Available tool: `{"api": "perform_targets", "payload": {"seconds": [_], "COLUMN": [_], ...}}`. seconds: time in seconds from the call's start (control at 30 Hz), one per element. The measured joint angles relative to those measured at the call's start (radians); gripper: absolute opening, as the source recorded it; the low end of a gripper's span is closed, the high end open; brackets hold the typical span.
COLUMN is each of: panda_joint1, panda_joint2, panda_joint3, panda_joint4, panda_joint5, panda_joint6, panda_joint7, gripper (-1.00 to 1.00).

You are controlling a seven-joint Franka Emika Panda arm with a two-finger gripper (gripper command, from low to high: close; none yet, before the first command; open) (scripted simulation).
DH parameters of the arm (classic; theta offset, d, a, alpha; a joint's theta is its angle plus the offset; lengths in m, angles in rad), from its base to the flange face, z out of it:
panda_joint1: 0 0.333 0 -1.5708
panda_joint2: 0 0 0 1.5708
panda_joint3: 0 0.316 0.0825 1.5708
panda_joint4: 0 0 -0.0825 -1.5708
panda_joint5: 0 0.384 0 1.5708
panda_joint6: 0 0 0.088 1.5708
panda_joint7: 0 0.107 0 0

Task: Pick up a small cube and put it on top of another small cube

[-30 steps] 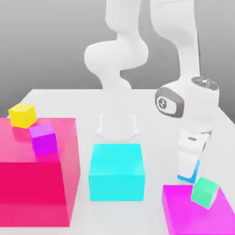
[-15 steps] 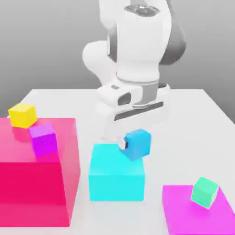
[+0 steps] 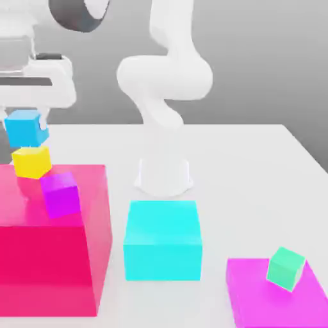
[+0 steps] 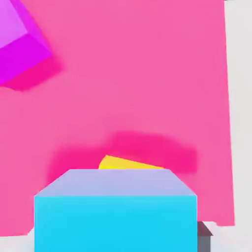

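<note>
Franka's white two-finger gripper [image 3: 29, 109] hangs at the upper part of the exterior view's left, pointing down over the big glossy pink-red block [image 3: 51, 256]. Directly beneath it sits the small matte sky-blue cube [image 3: 25, 128], its top edge tucked up against the underside of the hand. Whether the gripper is clamped on this cube or has let it go cannot be told from either view. The blue cube is straight above the small plain yellow cube [image 3: 31, 161], their faces so close that it is unclear whether the blue one rests on the yellow one or hovers just over it. The yellow cube stands on the top of the pink-red block near its far edge. In the hand view the blue cube [image 4: 115, 216] looms close to the camera, with a sliver of the yellow cube [image 4: 128, 163] peeking out behind it and a soft shadow spread across the pink-red surface [image 4: 147, 74]. Just beside the yellow cube, a small magenta-purple cube [image 3: 61, 194] lies tilted on the same block, also seen at the edge of the hand view [image 4: 19, 49]. On the white table [image 3: 256, 166], a much larger cyan cube [image 3: 161, 240] stands in front of the arm's base [image 3: 163, 176]. Towards the exterior view's right, a flat magenta block [image 3: 256, 301] carries a small green cube [image 3: 286, 268], turned at an angle.
</note>
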Motion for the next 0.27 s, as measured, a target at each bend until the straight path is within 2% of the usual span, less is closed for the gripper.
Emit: {"api": "perform_targets", "payload": {"seconds": [0.13,0.27], "panda_joint1": [-0.002,0.000], "panda_joint2": [0.006,-0.039], "panda_joint3": [-0.003,0.020], "panda_joint4": [-0.010,0.065], "panda_joint5": [-0.004,0.000], "panda_joint6": [0.016,-0.102], "panda_joint7": [0.001,0.005], "gripper": [1.00,1.00]}}
